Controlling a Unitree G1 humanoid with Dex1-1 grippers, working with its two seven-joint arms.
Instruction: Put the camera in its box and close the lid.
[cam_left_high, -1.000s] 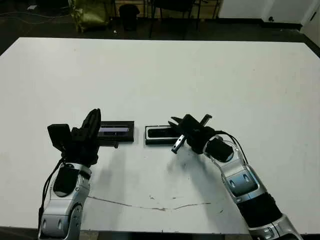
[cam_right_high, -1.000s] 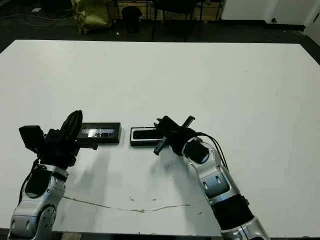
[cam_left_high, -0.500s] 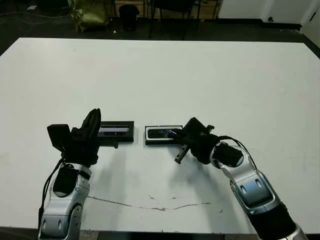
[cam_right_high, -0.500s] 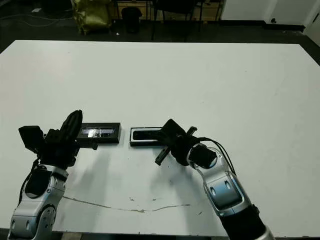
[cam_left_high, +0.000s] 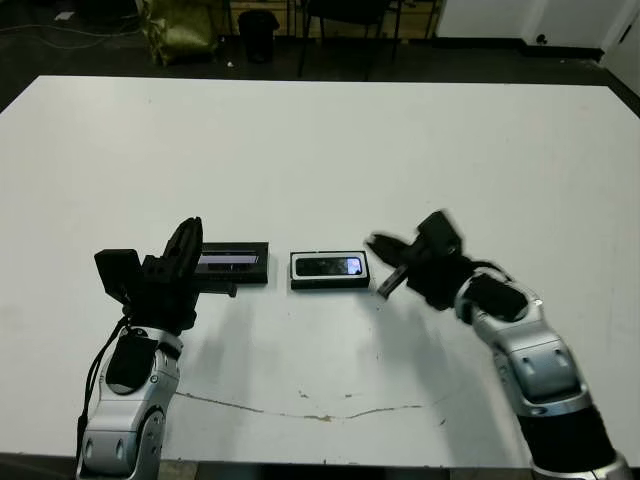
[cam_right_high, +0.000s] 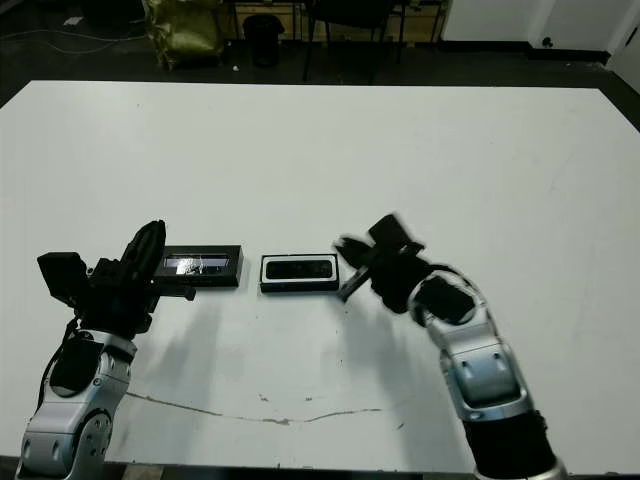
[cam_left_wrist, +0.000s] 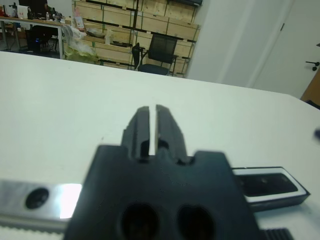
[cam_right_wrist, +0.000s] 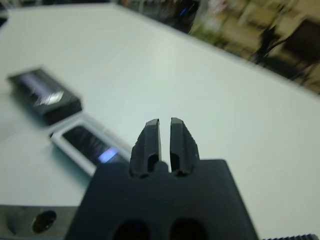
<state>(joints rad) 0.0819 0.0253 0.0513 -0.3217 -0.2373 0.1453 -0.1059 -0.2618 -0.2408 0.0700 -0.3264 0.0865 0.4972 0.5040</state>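
The camera, a slim black bar with a bluish glint, lies inside the box, a shallow black tray with a white lining, near the table's front middle. Just left of the box lies the lid, flat and black with a silvery strip. My right gripper hovers a little right of the box, blurred, fingers shut on nothing. My left gripper stands at the lid's left end, its fingers shut and holding nothing. The right wrist view shows the box with the camera and the lid.
The white table stretches wide behind and to both sides. A faint brown scratch runs along the front edge. Chairs and a yellow bag stand on the dark floor beyond the far edge.
My right gripper has drawn back to the right, off the box, and the camera now lies uncovered in it. The left arm and the lid have not moved.
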